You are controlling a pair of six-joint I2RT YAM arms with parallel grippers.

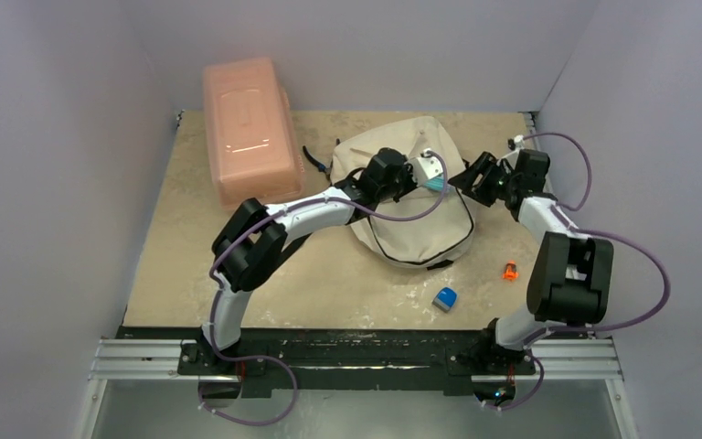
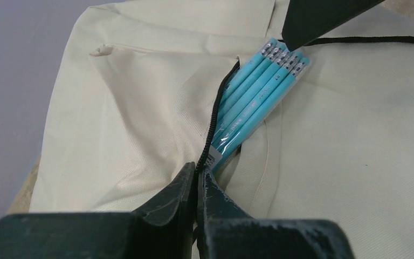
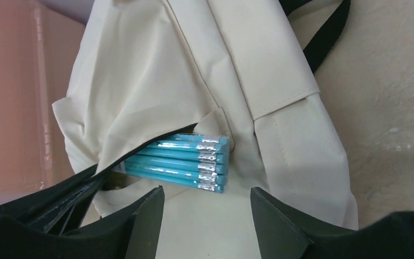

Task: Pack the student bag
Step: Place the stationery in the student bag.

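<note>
From overhead I see the bag (image 1: 420,238) lying flat on the table (image 1: 347,283), just above the centre of the frame and to the right of the pink box (image 1: 249,128) at upper left. Both my arms reach in over it and meet near its top edge. At bottom centre of its wrist view, my left gripper (image 2: 198,171) is pinched tight on the bag's black zipper (image 2: 214,116) edge, the jaws pressed together with the fabric lip between them. Just past that grip, a clear-wrapped pack of teal pencils (image 2: 256,100) lies partway in the opening. Its lower end is tucked under the zipper line, and its eraser ends point to the upper right, out over the cream cloth. A dark finger (image 2: 323,16) of the other arm sits at the top of that frame, right by the erasers. In the right wrist view my right gripper (image 3: 206,190) stands wide, its two fingers apart at the bottom of the frame with nothing between them. The pencils' metal ends lie just above the gap, touching neither finger as far as I can tell. A black strap (image 3: 326,38) runs off to the upper right. At lower right of the overhead view, a small orange piece (image 1: 510,272) and a small blue piece (image 1: 445,298) lie on the table, apart from the bag.
</note>
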